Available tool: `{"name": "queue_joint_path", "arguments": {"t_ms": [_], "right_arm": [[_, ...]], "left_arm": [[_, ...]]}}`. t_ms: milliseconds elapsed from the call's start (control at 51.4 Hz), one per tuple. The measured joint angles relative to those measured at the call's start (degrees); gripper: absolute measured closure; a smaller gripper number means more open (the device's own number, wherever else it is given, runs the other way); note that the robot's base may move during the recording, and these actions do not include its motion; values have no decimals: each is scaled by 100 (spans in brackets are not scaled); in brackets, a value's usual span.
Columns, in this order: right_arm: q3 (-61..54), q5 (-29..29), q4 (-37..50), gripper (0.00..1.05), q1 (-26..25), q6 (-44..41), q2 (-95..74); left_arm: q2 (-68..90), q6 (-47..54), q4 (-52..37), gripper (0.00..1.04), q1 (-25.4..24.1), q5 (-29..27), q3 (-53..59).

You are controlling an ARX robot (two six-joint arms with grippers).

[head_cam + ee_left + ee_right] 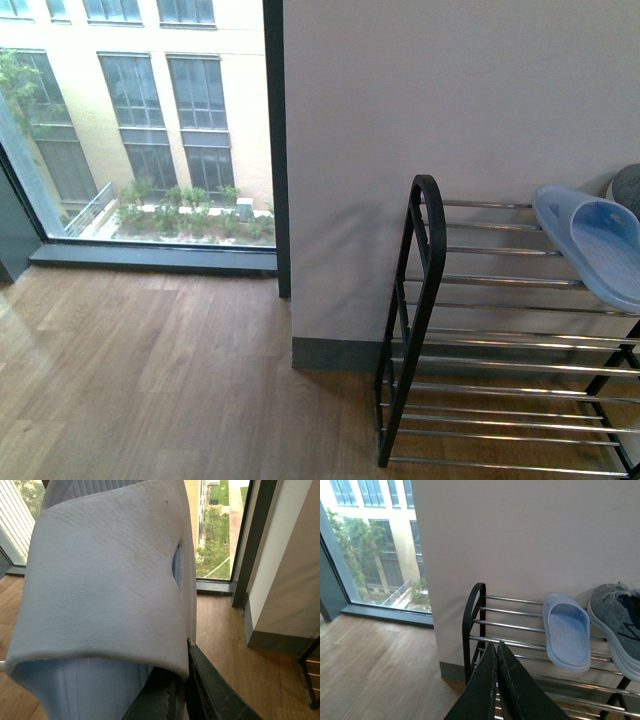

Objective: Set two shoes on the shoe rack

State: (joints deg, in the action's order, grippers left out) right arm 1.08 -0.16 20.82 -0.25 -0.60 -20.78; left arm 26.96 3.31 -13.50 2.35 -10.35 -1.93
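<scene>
My left gripper (186,647) is shut on the strap edge of a light blue slipper (105,580), which fills most of the left wrist view and hangs above the wooden floor. A second light blue slipper (592,240) (566,632) lies on the top shelf of the shoe rack (480,282) (510,615). Beside it on the same shelf rests a grey knit sneaker with a white sole (617,625) (628,188). My right gripper (497,645) is shut with nothing in it, in front of the rack's black end frame. Neither arm shows in the front view.
The rack stands against a grey wall (420,120) with a dark baseboard. Left of the wall corner a tall floor-level window (140,130) looks onto a building. Wooden floor (150,380) stretches to the left of the rack.
</scene>
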Motion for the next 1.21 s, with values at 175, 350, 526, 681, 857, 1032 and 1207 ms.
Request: {"name": "queue_joint_path", "arguments": {"t_ms": [175,350,526,681,857,1032,1207], "right_arm": [[0,0,-450,103,2,-2,459],[-2,0,-750,103,4,-2,758],[0,0,-986,103,4,0,992],[0,2,-1784,103,4,0,1598],[0,20,-2063,103,4,0,2026],[0,17,-2063,103,4,0,2041],[0,17,-2063,85,4,-2,2044]], "left_arm": [[0,0,0,103,0,2,0],[0,0,0,103,0,2,0],[0,0,0,103,0,2,0],[0,0,0,103,0,2,0],[0,0,0,103,0,2,0],[0,0,0,103,0,0,0],[0,0,0,103,0,0,0]]}}
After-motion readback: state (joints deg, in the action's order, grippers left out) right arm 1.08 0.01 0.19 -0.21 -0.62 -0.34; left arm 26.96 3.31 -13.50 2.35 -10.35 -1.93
